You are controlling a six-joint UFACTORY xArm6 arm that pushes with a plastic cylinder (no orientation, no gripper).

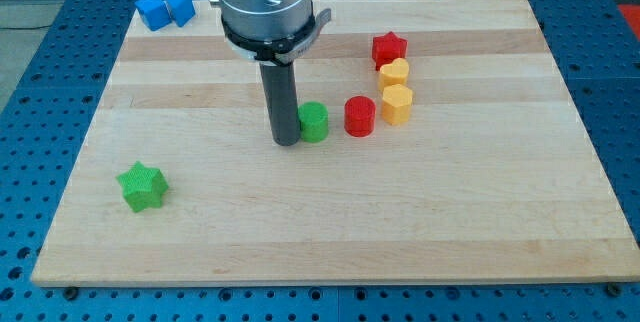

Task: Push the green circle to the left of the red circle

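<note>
My tip [286, 142] rests on the counter [330, 222], touching the green circle [314, 122] on the side turned to the view's left. There is no pincer on this rod, so nothing stands apart or together. The red circle [359, 116] stands just beside the green circle, towards the view's right. Past the red circle come a yellow block [397, 104], another yellow block [394, 72] and a red star [389, 48]
</note>
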